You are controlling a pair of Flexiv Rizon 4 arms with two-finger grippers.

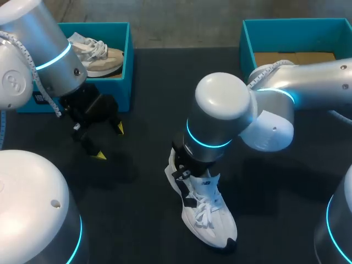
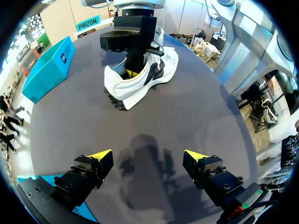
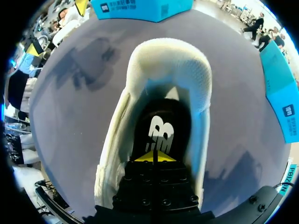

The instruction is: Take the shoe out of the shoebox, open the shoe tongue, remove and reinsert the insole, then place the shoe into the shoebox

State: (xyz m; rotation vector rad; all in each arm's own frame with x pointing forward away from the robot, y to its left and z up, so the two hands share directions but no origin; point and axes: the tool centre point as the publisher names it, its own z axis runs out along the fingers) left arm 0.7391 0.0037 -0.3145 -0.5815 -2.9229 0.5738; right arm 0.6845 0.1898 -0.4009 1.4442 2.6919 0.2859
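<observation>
A white shoe (image 1: 206, 212) stands upright on its sole near the middle of the worktop's (image 1: 137, 209) near edge, toe toward that edge and heel toward the far side, laces on top. The right arm comes in from the right side and drops straight down onto the heel end. The right gripper (image 3: 154, 156) is inside the shoe's opening with its yellow tips brought together over the black insole (image 3: 159, 126). Whether the tips actually pinch the insole does not show. In the head view the fingers are hidden by the wrist and the shoe's collar.

Farther back and toward the left edge, the left gripper (image 1: 110, 142) hangs above bare worktop, its fingers spread wide with nothing between them. It is well apart from the shoe, which lies ahead of it in the left wrist view.

Just beyond it, at the far-left corner, sits the left box (image 1: 127, 66), blue and open, with a tan shoe (image 1: 102, 58) lying inside. At the far-right corner stands the right box (image 1: 247, 41), also blue and open, showing a brown cardboard floor behind the right arm.
</observation>
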